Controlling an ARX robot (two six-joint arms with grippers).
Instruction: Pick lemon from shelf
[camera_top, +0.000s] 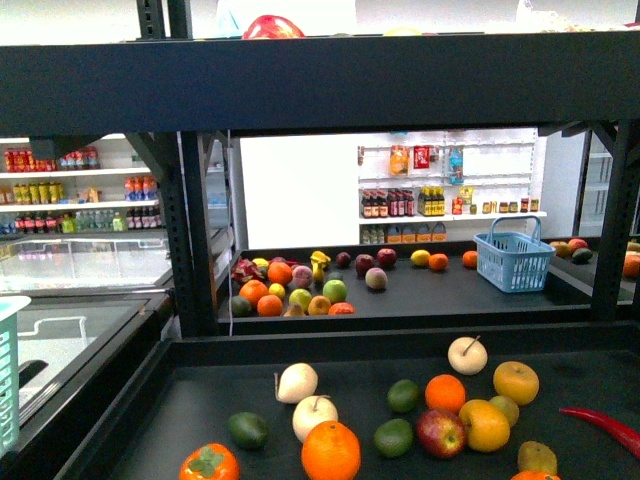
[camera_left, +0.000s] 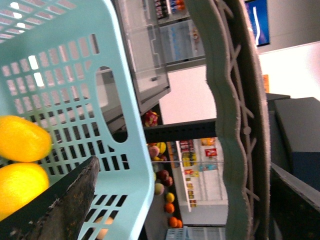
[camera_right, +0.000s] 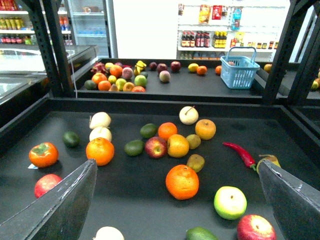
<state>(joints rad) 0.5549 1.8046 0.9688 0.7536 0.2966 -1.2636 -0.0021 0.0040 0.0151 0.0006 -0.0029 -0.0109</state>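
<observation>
Black metal forms the shelf (camera_top: 190, 240), and its dark tray (camera_right: 150, 200) is strewn with fruit: oranges (camera_right: 182, 181), a red apple (camera_right: 155, 147), green limes, pale round stemmed fruits (camera_right: 188, 115) and a red chili (camera_right: 240, 153). No lemon can be told with certainty among this fruit. In the left wrist view two bright yellow lemons (camera_left: 22, 138) are seen lying inside a pale teal basket (camera_left: 75, 75), touching each other, beside the left gripper (camera_left: 160, 150). The right gripper (camera_right: 175, 200) is held over the tray with its jaws spread wide and nothing between them. The left jaws are seen gripping the basket by its handle.
</observation>
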